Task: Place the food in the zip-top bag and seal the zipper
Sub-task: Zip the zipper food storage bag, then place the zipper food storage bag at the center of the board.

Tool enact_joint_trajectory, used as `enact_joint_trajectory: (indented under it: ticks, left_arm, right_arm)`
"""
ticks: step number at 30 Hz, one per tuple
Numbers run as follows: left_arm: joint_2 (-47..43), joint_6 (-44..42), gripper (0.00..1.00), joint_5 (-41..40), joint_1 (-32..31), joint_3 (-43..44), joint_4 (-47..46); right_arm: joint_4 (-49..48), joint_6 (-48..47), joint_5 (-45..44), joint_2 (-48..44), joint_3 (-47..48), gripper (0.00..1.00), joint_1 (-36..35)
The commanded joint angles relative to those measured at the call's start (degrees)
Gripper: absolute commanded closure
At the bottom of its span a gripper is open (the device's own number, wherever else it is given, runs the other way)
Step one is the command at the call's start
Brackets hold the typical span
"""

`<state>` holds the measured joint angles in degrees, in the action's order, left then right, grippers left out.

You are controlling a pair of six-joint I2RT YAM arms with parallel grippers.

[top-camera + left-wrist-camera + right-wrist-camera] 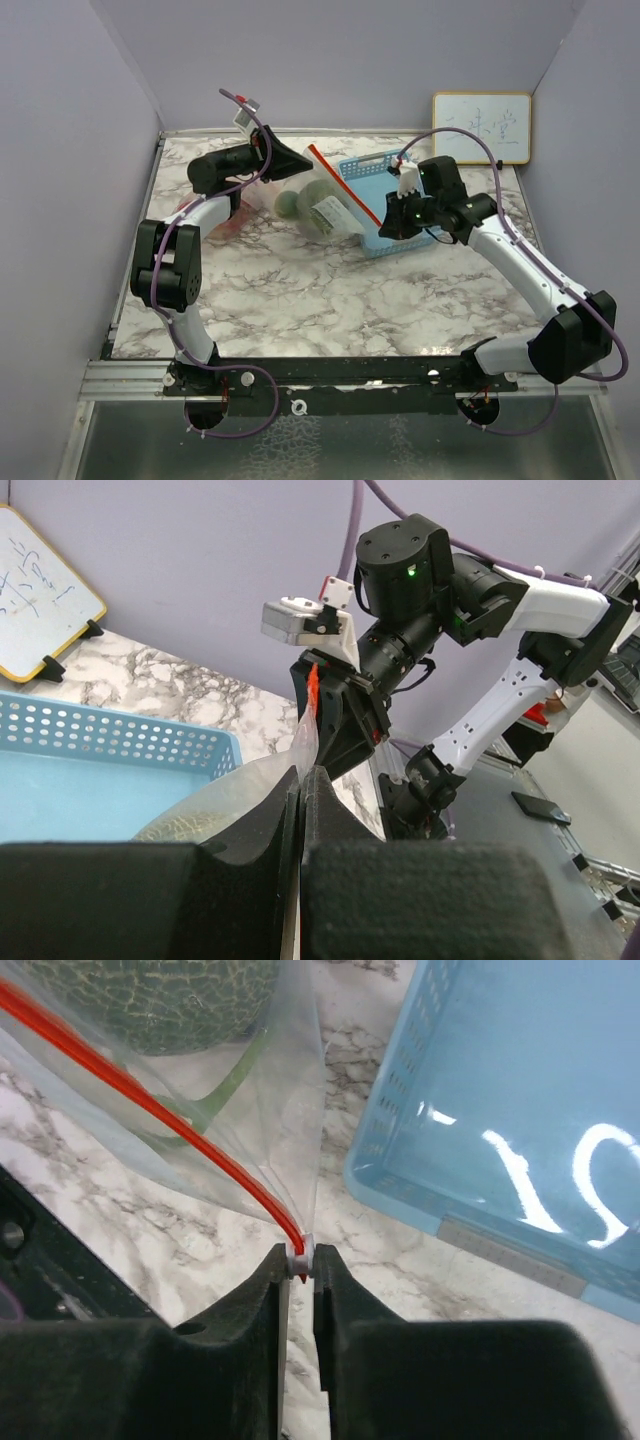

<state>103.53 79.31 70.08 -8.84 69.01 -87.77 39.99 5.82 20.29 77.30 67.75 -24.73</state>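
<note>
Black left tool [303, 777] pinches the clear zip-top bag [318, 205], which lies on the bench [300, 290]. Only the right wrist view shows the melon [170, 1000] close up inside the bag. There the right tool [300, 1260] is opening at the end of the red zipper [130, 1085], beside the blue basket [520, 1090].

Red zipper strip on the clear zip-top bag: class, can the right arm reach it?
Likely yes: the right gripper is opening at one end of the red zipper strip; the left gripper holds the clear zip-top bag.
</note>
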Motion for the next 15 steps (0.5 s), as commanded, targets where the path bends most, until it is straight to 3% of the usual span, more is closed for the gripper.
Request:
enact_joint_trajectory:
  ticks: [1,2,3,4,5,7,9,10,12,15]
  left_arm:
    - [-0.3,-0.1,1.00,-2.5,1.0,3.5,-4.1]
    - [-0.1,-0.6,1.00,-1.8,1.0,4.0,-2.4]
    - [-0.1,-1.5,0.91,-1.2,1.0,4.7,0.4]
    - [0.0,-2.3,0.43,-0.7,1.0,5.5,3.4]
    - [0.0,-3.0,0.06,-0.6,1.0,5.9,5.8]
    - [-0.6,-3.1,0.01,-1.3,1.0,5.7,7.7]
    - [-1.8,-4.6,0.01,-1.3,1.0,5.4,9.7]
    - [-2.9,-7.0,0.01,-1.0,1.1,5.5,15.7]
    - [-4.8,-18.5,0.01,-0.8,1.2,7.3,35.3]
    - [-6.0,-45.6,0.01,-4.7,1.2,13.9,76.3]
  right_arm:
    - [2.8,0.5,-4.9,-0.6,4.7,0.73,0.4]
    - [2.4,0.7,-5.1,-0.7,5.7,0.64,0.4]
    - [1.9,0.8,-5.2,-0.6,6.7,0.57,0.4]
    - [1.6,0.9,-5.2,-0.7,7.8,0.51,0.4]
    - [1.4,0.9,-5.2,-0.6,8.8,0.46,0.4]
    - [1.2,1.2,-5.2,-0.3,10.7,0.30,0.4]
    - [1.2,1.5,-5.2,0.2,12.7,0.23,0.4]
    - [1.3,1.7,-5.5,0.5,13.7,0.21,0.4]
    - [1.8,3.5,-8.7,1.5,16.0,0.10,0.4]
    - [2.7,3.3,-10.8,4.1,19.7,0.05,0.4]
